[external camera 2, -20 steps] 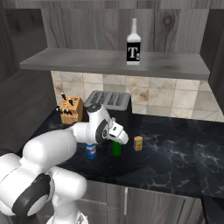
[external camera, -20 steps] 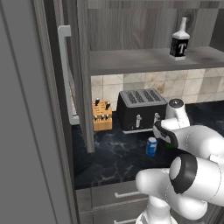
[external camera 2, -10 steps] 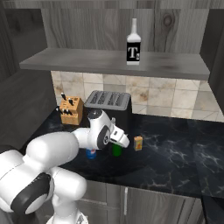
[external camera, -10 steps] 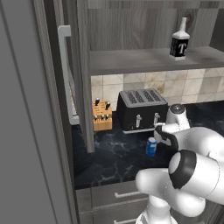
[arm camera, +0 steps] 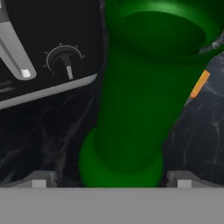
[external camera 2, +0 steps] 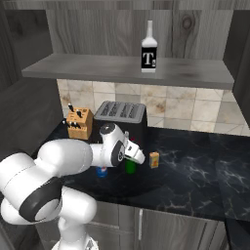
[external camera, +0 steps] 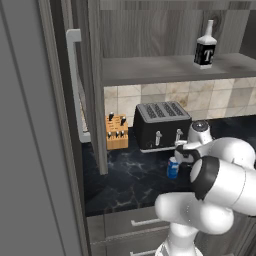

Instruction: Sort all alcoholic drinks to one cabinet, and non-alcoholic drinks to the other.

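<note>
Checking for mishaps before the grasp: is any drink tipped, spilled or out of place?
Nothing stands out. The green bottle, blue soda can and orange carton stand upright on the counter; the labelled bottle stands on the shelf.

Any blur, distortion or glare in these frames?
Hand view: slim green glass bottle looms close, stretched wide by perspective, edges soft. Left base view: near cabinet door blurred, flat grey. Right base view: evenly lit, black marbled counter without harsh glare.
</note>
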Robot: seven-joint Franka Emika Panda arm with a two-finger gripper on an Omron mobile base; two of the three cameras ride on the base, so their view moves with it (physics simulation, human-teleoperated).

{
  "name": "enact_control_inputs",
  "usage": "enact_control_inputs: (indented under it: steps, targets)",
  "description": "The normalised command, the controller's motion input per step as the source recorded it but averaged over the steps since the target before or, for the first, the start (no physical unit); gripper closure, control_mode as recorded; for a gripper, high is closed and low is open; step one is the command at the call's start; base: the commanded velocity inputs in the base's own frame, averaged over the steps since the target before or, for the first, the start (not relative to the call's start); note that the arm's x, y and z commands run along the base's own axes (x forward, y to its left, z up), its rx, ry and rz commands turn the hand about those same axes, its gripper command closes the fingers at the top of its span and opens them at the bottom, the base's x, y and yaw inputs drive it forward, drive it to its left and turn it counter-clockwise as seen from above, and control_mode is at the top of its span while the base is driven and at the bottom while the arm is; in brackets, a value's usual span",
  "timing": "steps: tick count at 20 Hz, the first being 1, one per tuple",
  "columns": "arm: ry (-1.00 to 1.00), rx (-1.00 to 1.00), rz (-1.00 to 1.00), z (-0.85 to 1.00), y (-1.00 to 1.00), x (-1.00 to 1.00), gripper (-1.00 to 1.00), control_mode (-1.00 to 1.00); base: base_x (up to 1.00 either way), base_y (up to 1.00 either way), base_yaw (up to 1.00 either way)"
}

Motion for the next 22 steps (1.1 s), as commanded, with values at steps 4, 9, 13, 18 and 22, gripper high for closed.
enact_control_inputs:
  steps: [4,9,13,18,22]
  targets:
    - [0.0,0.0,0.0,-0.05,-0.01,0.13,1.0,-1.0,0.0,0.0,0.0]
    - [0.0,0.0,0.0,0.0,0.0,0.01,1.0,-1.0,0.0,0.0,0.0]
    - [-0.03,0.0,0.0,0.32,0.0,-0.03,1.0,-1.0,0.0,0.0,0.0]
    - [-0.11,0.0,0.0,0.91,0.04,-0.31,1.0,-1.0,0.0,0.0,0.0]
    - [-0.16,0.0,0.0,1.0,0.12,-0.39,1.0,-1.0,0.0,0.0,0.0]
